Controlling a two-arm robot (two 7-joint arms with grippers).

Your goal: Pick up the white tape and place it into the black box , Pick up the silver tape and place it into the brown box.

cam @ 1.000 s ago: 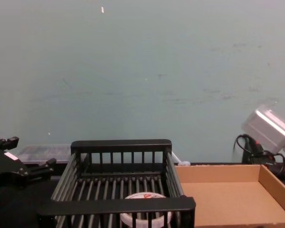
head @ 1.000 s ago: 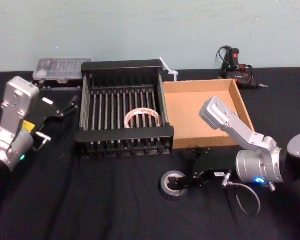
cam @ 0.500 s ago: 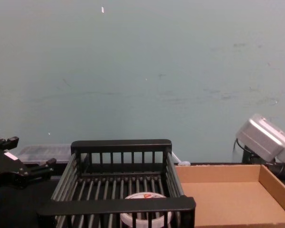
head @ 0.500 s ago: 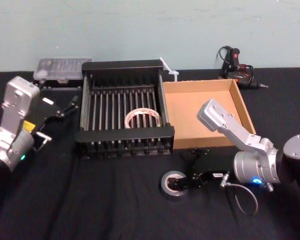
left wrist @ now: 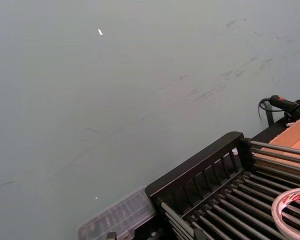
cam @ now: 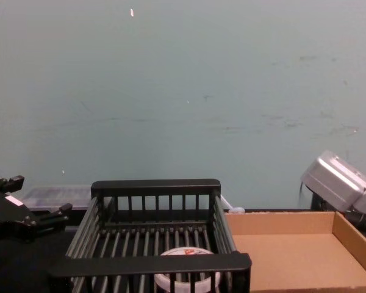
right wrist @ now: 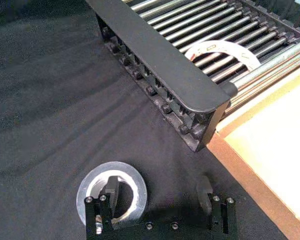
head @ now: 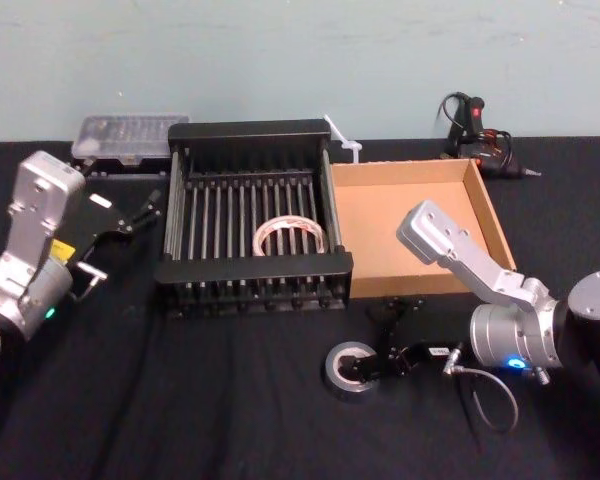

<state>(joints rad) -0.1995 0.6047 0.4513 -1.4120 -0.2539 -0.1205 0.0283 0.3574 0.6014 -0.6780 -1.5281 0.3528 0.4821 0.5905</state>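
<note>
The silver tape lay flat on the black tablecloth, in front of the brown box and just off the near right corner of the black box. The right gripper was down at the roll from its right side. In the right wrist view its jaws stood wide apart: one finger reached into the roll's pale core, and the other stood outside the ring, clear of it. Part of the roll's wall lay between the two fingers, and nothing was clamped.

The white tape lay flat on the bars of the black box, near its front rim and a little right of centre, with a red mark visible on its face in the chest view. The brown box sat against the right side of the black box, its tan floor bare.

The left gripper hung to the left of the black box, above the cloth, with its fingers apart and holding nothing. A clear plastic case lay behind the black box's far left corner, by the wall.
</note>
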